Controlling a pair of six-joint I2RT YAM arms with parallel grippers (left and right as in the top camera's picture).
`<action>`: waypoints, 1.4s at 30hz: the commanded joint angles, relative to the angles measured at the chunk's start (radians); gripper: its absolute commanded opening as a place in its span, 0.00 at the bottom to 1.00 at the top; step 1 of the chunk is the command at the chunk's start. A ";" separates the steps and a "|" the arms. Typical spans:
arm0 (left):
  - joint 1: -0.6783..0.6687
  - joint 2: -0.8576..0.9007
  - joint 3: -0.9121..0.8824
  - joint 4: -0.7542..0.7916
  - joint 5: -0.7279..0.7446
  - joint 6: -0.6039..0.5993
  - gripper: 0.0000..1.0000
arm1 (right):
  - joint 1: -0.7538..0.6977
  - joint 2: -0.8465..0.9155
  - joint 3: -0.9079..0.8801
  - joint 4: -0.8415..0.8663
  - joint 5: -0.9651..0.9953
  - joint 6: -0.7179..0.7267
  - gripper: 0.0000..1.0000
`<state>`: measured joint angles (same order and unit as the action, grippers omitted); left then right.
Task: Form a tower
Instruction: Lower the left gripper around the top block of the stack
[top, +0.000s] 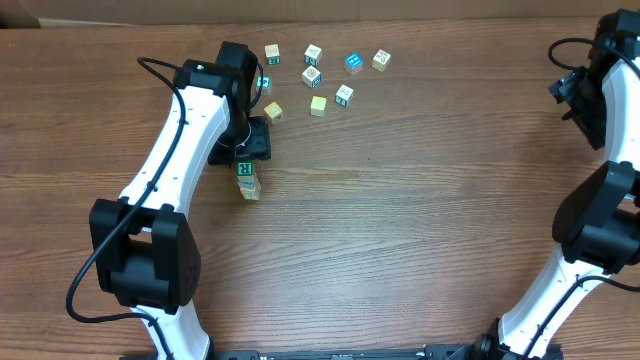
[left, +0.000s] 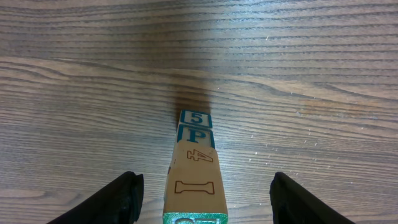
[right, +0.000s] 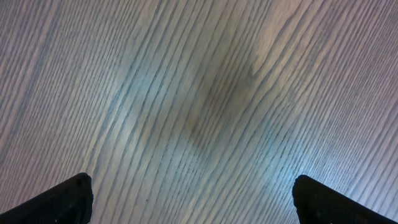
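The tower (top: 247, 178) stands left of the table's middle as a narrow stack of small letter cubes with a teal face on top. In the left wrist view the tower (left: 196, 180) rises toward the camera: blue-framed "5" and "P" faces low down, pale wooden faces above, a green top. My left gripper (top: 243, 155) (left: 205, 180) straddles its upper part. Its fingers (left: 127, 196) stand apart from the cube, with table showing on both sides. My right gripper (top: 570, 92) (right: 193, 186) hangs open over bare wood at the far right.
Several loose letter cubes (top: 318, 75) lie scattered behind the tower near the far edge, one (top: 273, 111) close to the left arm. The left arm (top: 170, 150) stretches from the near left toward the tower.
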<state>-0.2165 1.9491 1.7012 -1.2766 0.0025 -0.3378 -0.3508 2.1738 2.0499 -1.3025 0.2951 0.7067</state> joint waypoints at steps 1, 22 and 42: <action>-0.007 0.013 -0.007 0.002 -0.009 0.000 0.61 | 0.002 -0.049 0.025 0.001 0.011 -0.001 1.00; -0.007 0.013 -0.008 -0.010 -0.010 0.001 0.47 | 0.002 -0.049 0.025 0.001 0.010 -0.001 1.00; -0.007 0.013 -0.012 -0.047 -0.011 0.061 0.38 | 0.002 -0.049 0.025 0.001 0.010 -0.001 1.00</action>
<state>-0.2165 1.9491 1.7004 -1.3197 0.0025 -0.3248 -0.3508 2.1738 2.0499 -1.3029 0.2955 0.7059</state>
